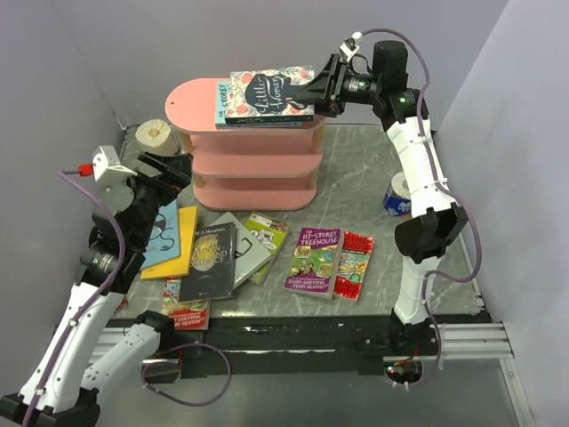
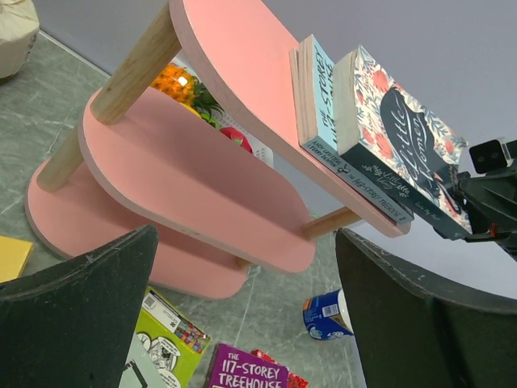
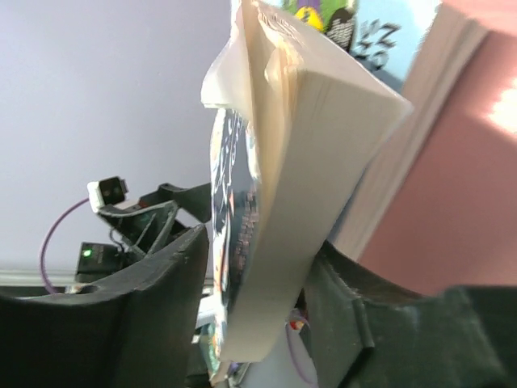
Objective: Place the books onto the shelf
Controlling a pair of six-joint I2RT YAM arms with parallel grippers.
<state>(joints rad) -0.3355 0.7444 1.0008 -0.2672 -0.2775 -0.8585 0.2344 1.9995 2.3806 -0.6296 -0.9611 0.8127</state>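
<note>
A dark floral book (image 1: 267, 93) lies flat on the top board of the pink shelf (image 1: 191, 98), stacked on a light blue-spined book (image 1: 221, 105). My right gripper (image 1: 313, 89) straddles the floral book's right edge, jaws open. In the right wrist view a gap shows between one finger (image 3: 161, 291) and the floral book's cover (image 3: 299, 178). My left gripper (image 1: 164, 169) hangs open and empty over the table's left side. Several books lie on the table: light blue (image 1: 164, 233), yellow (image 1: 184, 238), black with gold (image 1: 209, 258), lime green (image 1: 267, 236), purple (image 1: 314, 261), red (image 1: 354, 264).
A beige paper roll (image 1: 157, 135) stands left of the shelf. A blue-wrapped roll (image 1: 397, 196) lies right of it, beside the right arm. Toy fruits show on the shelf's middle tier (image 2: 194, 97). Walls close in the table on three sides.
</note>
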